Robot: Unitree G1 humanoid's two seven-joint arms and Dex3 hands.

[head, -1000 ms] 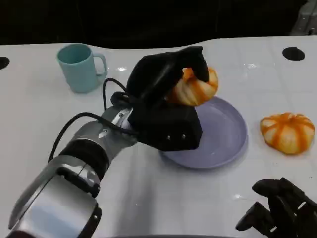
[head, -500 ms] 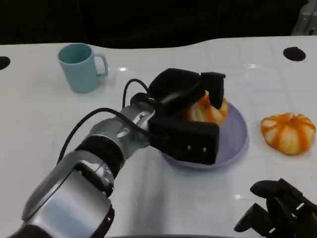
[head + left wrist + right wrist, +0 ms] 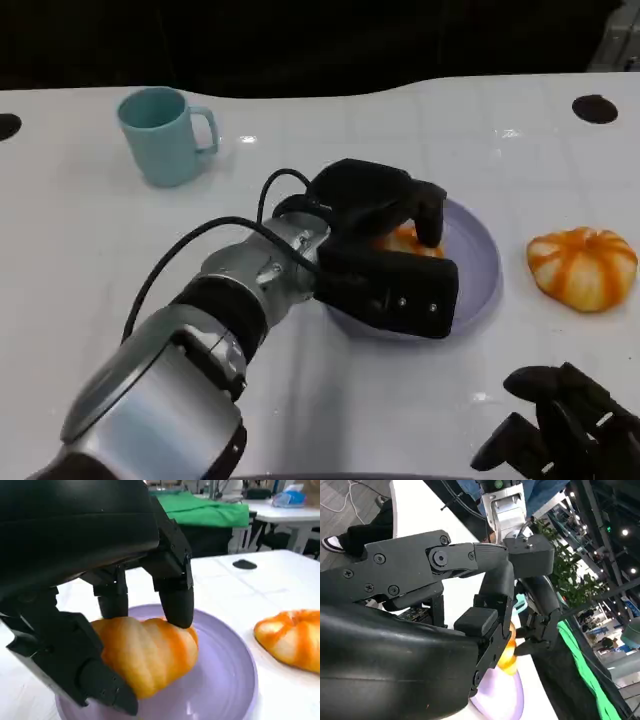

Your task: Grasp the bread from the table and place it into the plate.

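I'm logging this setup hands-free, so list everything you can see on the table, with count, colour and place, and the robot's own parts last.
bread in the plate: 1, orange and cream striped, in the purple plate, gripped by the left hand
second bread: 1, orange and cream striped, on the table right of the plate
plate: 1, purple, centre of the table
mug: 1, teal, far left of the table
table: 1, white
left hand: 1, black, over the plate, holding the bread
right hand: 1, black, near right edge, holding nothing, fingers curled
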